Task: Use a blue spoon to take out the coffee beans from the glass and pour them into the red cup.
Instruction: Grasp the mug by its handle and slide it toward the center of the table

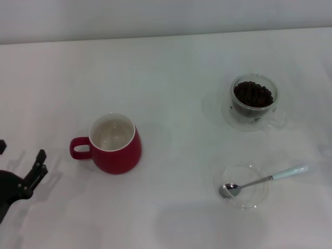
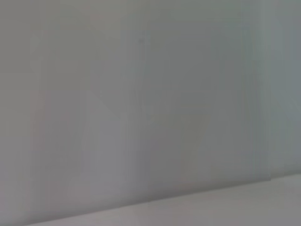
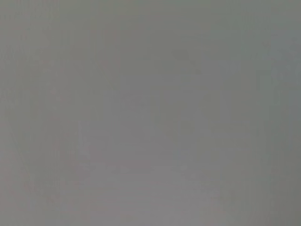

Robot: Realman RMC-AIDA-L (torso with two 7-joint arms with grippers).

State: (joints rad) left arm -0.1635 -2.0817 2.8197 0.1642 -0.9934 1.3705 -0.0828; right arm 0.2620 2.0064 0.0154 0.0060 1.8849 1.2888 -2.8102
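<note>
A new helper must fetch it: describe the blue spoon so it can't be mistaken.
On the white table, look to the near right, in front of the glass of coffee beans. The blue spoon lies across a flat clear saucer: the only utensil, with a shiny metal bowl and a pale blue handle.

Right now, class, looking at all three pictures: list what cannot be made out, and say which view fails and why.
- Right gripper: in no view; the right wrist view shows only blank grey.
- Left gripper: cut off by the head view's left edge, so only part of it shows, open; the left wrist view shows only a bare surface.
- Depth of the coffee beans in the glass: only the heap's top shows.
- Red cup: its inside bottom looks empty, but faintly.
</note>
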